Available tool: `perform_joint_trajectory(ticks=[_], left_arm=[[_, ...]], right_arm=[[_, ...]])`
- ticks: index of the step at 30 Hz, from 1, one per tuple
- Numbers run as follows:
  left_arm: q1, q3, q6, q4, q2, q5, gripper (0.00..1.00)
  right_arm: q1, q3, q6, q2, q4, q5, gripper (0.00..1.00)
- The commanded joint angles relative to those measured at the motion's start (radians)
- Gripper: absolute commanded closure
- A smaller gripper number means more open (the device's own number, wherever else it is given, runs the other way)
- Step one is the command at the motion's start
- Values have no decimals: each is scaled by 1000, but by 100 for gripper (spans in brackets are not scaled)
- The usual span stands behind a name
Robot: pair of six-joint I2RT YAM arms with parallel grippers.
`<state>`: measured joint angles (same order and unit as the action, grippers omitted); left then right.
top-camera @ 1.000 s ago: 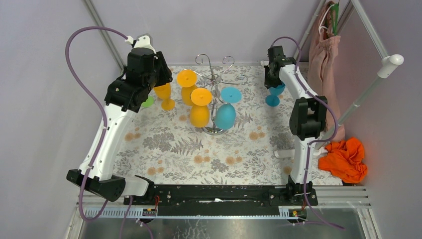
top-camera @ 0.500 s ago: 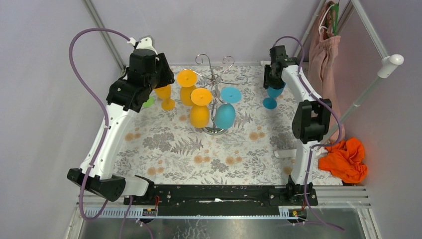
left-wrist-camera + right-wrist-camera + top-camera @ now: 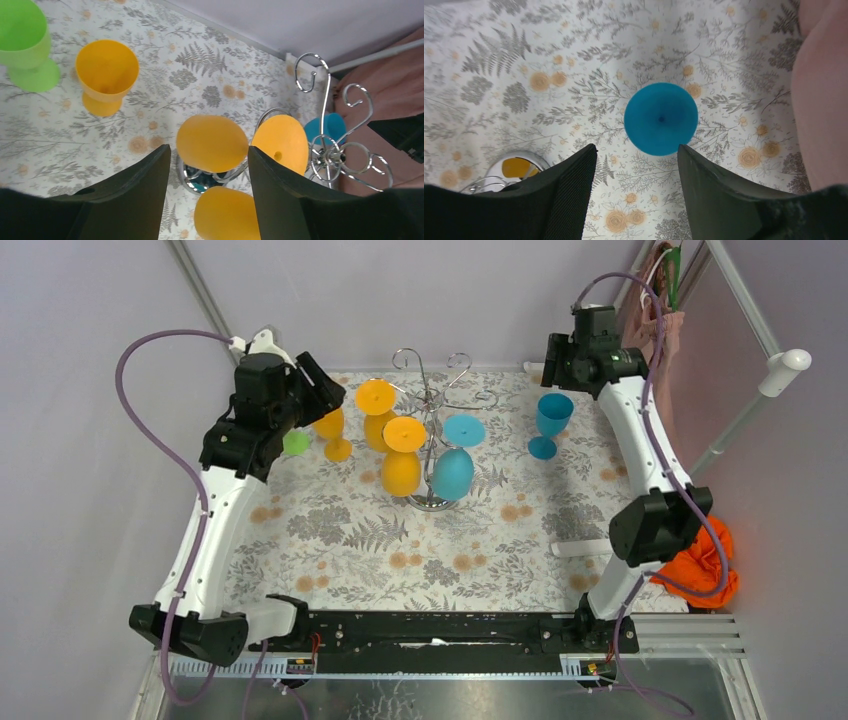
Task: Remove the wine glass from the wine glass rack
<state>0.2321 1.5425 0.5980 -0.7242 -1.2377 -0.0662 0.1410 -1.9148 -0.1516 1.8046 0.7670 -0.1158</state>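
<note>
The table (image 3: 330, 530) with its flowered cloth carries the wine glass rack (image 3: 433, 400) in the middle. On the rack I count three glasses hanging upside down: two orange and one light blue glass (image 3: 453, 472). The left gripper (image 3: 207, 150) hangs high at the left of the rack, with its fingers spread wide and nothing in them. In its own camera the nearest hanging orange glass (image 3: 212, 142) shows just between them, lower down. The right gripper (image 3: 636, 150), also spread and empty, is above a darker blue glass (image 3: 550, 418), which stands upright on the cloth, well apart from the rack.

I think the left arm should take this orange glass. To do it well, it should come down around the bowl and close softly. Then it should slide the foot outward along the wire arms until it is free, and not pull downward. The rack looks light, so a crooked pull could tip it or knock the neighbour glass.
</note>
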Motion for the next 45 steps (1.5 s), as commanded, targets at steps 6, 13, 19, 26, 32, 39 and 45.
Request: perform_joint_trajectory(ticks=[6, 13, 19, 26, 32, 39, 45], left_arm=[[-69, -199, 150, 391, 50, 350, 34], [-101, -325, 251, 580, 89, 458, 34], [-112, -345, 264, 618, 86, 497, 45], [-113, -385, 310, 687, 50, 564, 53], [-112, -393, 301, 683, 47, 560, 55], [-113, -394, 304, 677, 53, 564, 85], [-112, -366, 292, 620, 54, 554, 94]], right_arm=[[-4, 88, -16, -212, -108, -26, 31], [-5, 114, -12, -251, -127, -15, 31], [-4, 141, -23, -264, -151, -3, 32], [-5, 149, -29, -276, -165, 4, 33], [-4, 159, -31, -293, -176, 0, 34], [-5, 189, -46, -315, -204, 15, 35], [-4, 192, -48, -323, -208, 33, 35]])
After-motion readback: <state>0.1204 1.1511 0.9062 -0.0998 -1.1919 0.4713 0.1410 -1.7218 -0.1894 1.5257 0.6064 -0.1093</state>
